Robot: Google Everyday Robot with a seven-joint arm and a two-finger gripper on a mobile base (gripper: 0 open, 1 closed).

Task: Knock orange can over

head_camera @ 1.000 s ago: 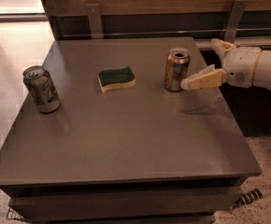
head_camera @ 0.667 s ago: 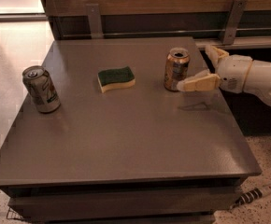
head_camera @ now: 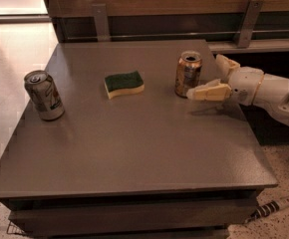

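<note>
Orange can (head_camera: 188,74) upright on surface (head_camera: 134,148), long axis vertical, rim up; gripper (head_camera: 205,76) spread wide just right of it, one fingertip by its base

Two cans are shown: one orange can (head_camera: 188,74), one silver can (head_camera: 44,95). One sponge (head_camera: 124,83), one table (head_camera: 134,153) and one gripper (head_camera: 215,77), fingers spread beside the orange can, are counted.

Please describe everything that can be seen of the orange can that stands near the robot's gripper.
The shiny copper-orange metal drink can has a silver top rim and a pale label panel. It stands upright on the grey table, toward the far right corner in the camera view. The white two-finger gripper is open just to the right of it; one fingertip reaches the can's lower side, but contact cannot be told.
</note>
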